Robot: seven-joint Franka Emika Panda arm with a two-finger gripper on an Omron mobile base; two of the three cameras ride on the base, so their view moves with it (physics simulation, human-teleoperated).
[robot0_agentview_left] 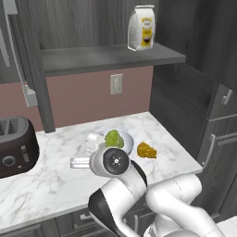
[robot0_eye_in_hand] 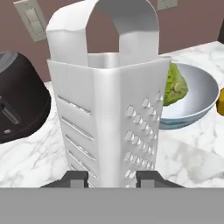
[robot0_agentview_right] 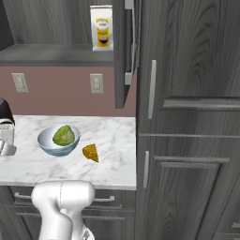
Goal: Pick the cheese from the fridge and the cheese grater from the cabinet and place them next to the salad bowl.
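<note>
The cheese grater (robot0_eye_in_hand: 109, 118), a silver box with perforated sides and a looped handle, stands upright between my gripper (robot0_eye_in_hand: 111, 180), whose fingertips (robot0_eye_in_hand: 74, 179) press its lower sides. It is just left of the salad bowl (robot0_agentview_left: 127, 139), white with green lettuce. The grater (robot0_agentview_left: 91, 142) and the hand (robot0_agentview_left: 81, 161) are over the marble counter. The yellow-orange cheese (robot0_agentview_left: 146, 150) lies on the counter right of the bowl (robot0_agentview_right: 47, 140), and the cheese (robot0_agentview_right: 90, 153) is apart from it. The dark cabinet shelf (robot0_agentview_left: 106, 58) is above. The fridge is out of view.
A white-and-yellow bag (robot0_agentview_left: 141, 28) stands on the cabinet shelf. A black toaster (robot0_agentview_left: 16, 146) sits at the counter's left. Tall dark cabinet doors (robot0_agentview_right: 187, 117) close off the right. The counter's front edge (robot0_agentview_left: 46, 217) runs near my arm.
</note>
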